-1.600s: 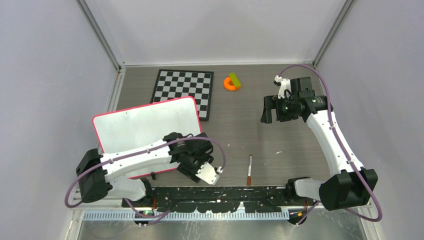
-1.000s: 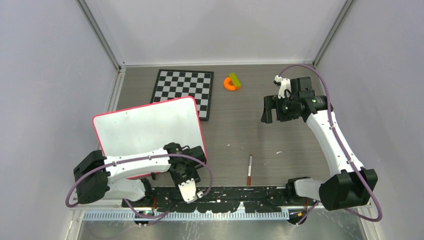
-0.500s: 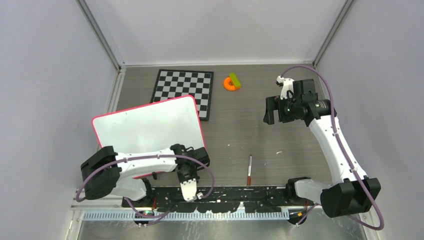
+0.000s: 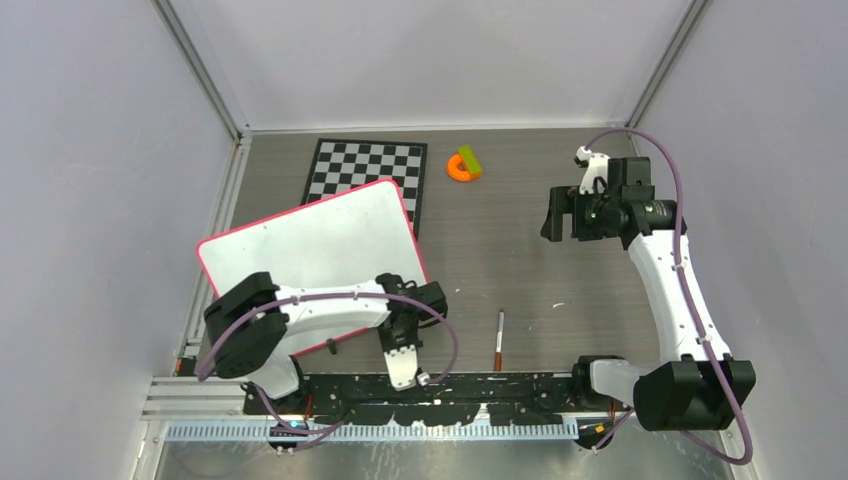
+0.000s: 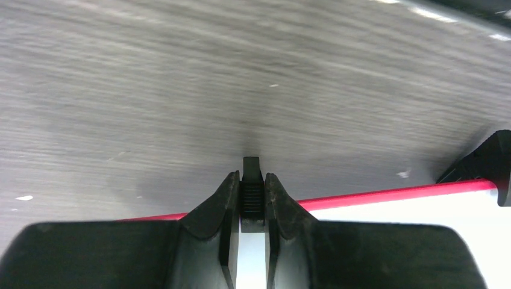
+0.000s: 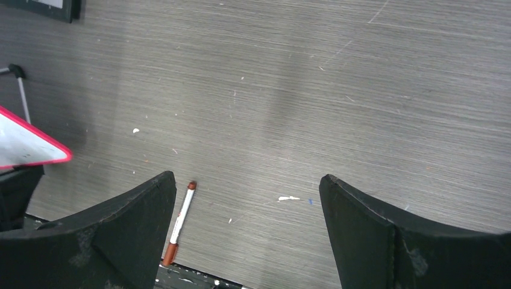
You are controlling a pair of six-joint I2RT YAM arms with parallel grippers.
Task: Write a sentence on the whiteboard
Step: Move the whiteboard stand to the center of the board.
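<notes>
The whiteboard (image 4: 310, 250) lies tilted at the left of the table, white with a red-pink rim. Its face is blank and no sentence shows on it. My left gripper (image 4: 424, 298) is at its near right corner, shut on a small black clip (image 5: 251, 167) on the rim. The left wrist view (image 5: 251, 180) shows the board (image 5: 391, 208) below the fingers and a second clip (image 5: 482, 164) at the right. My right gripper (image 4: 556, 214) hangs open and empty above the right half of the table. A red-capped marker (image 4: 498, 340) lies near the front edge, also in the right wrist view (image 6: 181, 218).
The checkerboard (image 4: 368, 165) lies at the back, its near right corner under the whiteboard's far corner. An orange ring with a green piece (image 4: 463, 165) sits to its right. A black rail (image 4: 480, 385) runs along the front edge. Grey walls enclose the table.
The left gripper came round to the board's near right corner and shut on the clip. The board shifted right and turned, still overlapping the checkerboard. The right arm drifted slightly right.
</notes>
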